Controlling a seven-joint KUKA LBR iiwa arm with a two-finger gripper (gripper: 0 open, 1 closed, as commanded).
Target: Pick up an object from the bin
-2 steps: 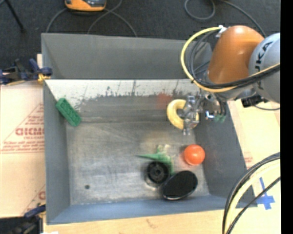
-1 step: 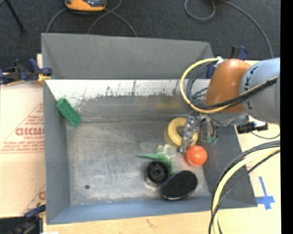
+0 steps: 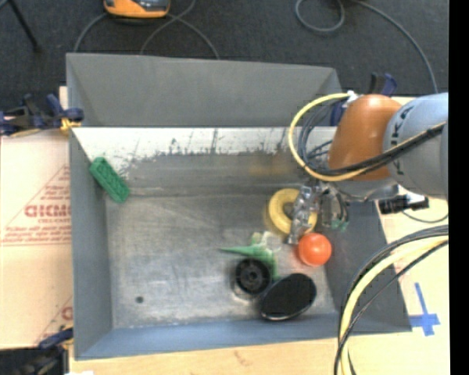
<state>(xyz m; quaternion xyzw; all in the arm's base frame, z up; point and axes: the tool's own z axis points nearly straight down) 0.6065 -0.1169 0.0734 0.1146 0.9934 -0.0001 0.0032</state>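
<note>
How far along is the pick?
Done: the tool is down in the right side of the bin, at the right edge of the yellow ring, with the orange ball just below it. In hand: placing the tool there; no grip can be made out. Left: grasp and lift. The ring and the ball lie on the floor; the green block far left leans against the bin's walls.

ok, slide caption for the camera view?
Tool in the bin, over a yellow ring beside an orange ball, on the view's right.
</note>
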